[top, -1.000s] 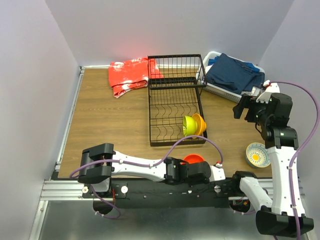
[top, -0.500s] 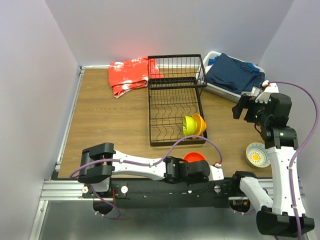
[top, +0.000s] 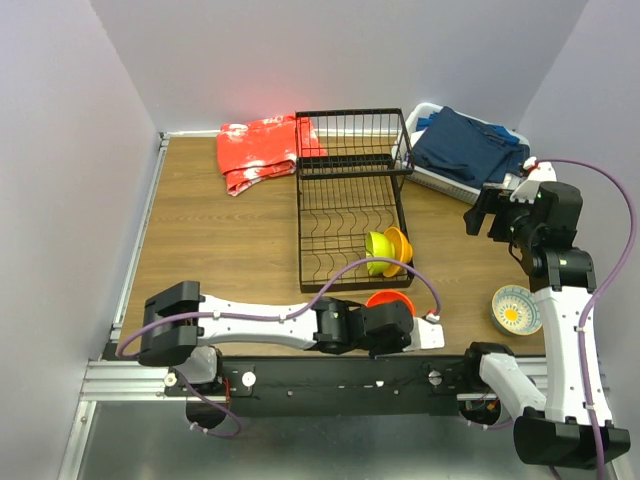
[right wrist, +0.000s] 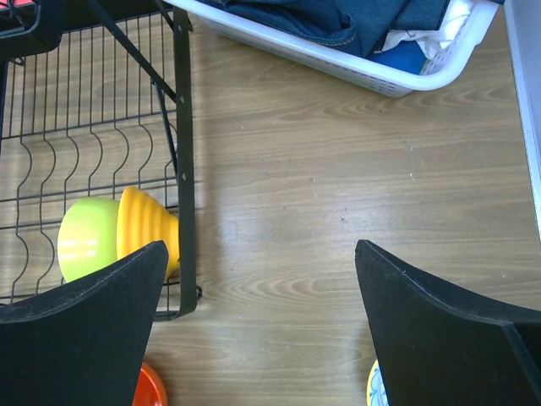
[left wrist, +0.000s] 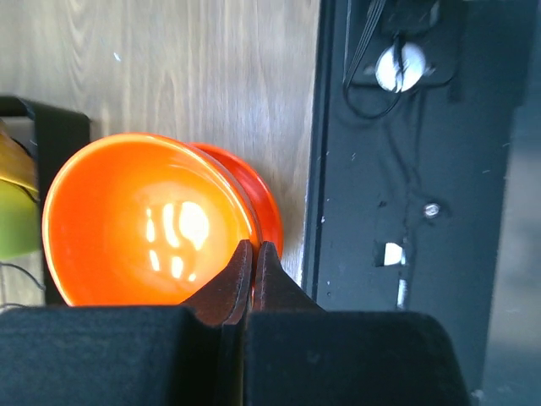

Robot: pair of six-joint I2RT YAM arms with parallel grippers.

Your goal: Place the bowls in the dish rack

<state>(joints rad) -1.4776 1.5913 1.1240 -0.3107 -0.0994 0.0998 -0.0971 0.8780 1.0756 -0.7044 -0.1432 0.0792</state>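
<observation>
My left gripper is shut on the near rim of the red-orange bowl, which is held tilted in the air over another red-orange bowl at the table's near edge, just in front of the dish rack. A lime green bowl and a yellow-orange bowl stand on edge together in the rack's near right corner. The white bowl with a blue pattern rests on the table at the right. My right gripper hangs open over bare wood right of the rack, holding nothing.
A white basket of blue cloth stands at the back right. A red cloth lies at the back, left of the rack. The black mounting rail runs along the near edge beside the held bowl.
The left jaws have closed on the red-orange bowl's rim. The left arm has risen a little and the bowl has shifted slightly toward the rack. The right arm has barely moved.
</observation>
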